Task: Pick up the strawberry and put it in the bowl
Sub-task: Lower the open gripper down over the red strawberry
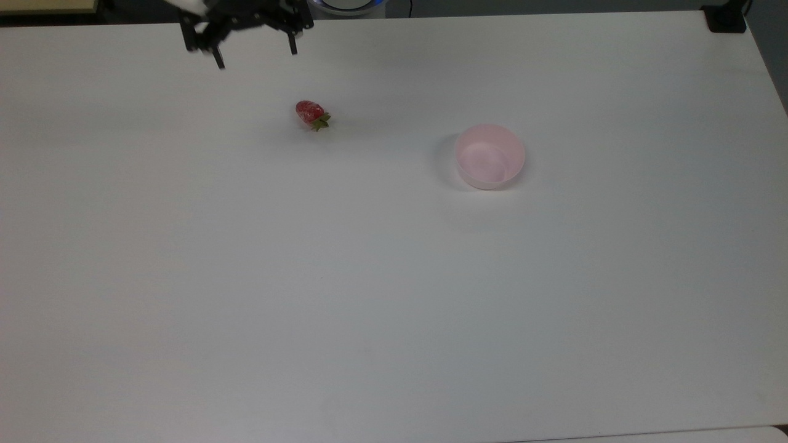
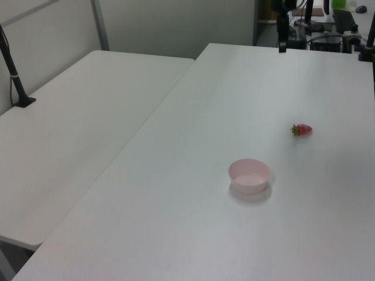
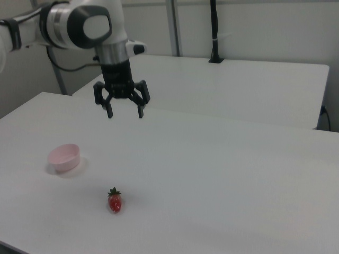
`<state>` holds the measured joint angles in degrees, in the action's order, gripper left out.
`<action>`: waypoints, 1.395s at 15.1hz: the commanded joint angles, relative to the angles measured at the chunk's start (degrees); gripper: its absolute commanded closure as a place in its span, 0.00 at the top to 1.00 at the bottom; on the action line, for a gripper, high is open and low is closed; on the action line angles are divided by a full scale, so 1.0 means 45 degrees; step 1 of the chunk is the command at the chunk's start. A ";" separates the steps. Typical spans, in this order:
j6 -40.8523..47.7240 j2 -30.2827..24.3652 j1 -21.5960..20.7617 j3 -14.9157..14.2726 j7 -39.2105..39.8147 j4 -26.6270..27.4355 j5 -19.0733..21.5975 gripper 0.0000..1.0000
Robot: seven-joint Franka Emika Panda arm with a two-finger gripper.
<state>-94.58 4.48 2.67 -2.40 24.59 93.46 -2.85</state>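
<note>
A small red strawberry (image 1: 311, 114) with a green cap lies on the white table (image 1: 369, 277), also seen as the strawberry (image 2: 302, 130) and the strawberry (image 3: 114, 201). The pale pink bowl (image 1: 490, 155) stands empty to the top view's right of it; it appears too as the bowl (image 2: 249, 175) and the bowl (image 3: 64, 157). My gripper (image 1: 255, 56) hangs open near the table's far edge, above and to the top view's left of the strawberry. In the right view the gripper (image 3: 125, 113) hovers well above the table with its fingers spread, holding nothing.
A second white table (image 2: 70, 134) adjoins on the left view's left. A black post (image 2: 14, 76) stands on it, and a black clamp (image 1: 725, 18) sits at the top view's far right corner. Cluttered equipment (image 2: 328, 23) lies beyond the far edge.
</note>
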 commanded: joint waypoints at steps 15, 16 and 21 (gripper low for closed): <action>-0.6031 -0.1584 -0.1568 -0.0149 0.2406 0.8998 -0.2082 0.84; -0.6246 -0.1389 -0.1569 -0.0149 0.2367 0.8998 -0.2082 0.83; -0.6793 -0.0783 -0.1608 -0.0149 0.2289 0.8998 -0.2140 0.78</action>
<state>-122.49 -0.11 -3.57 -2.34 34.75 133.33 -11.20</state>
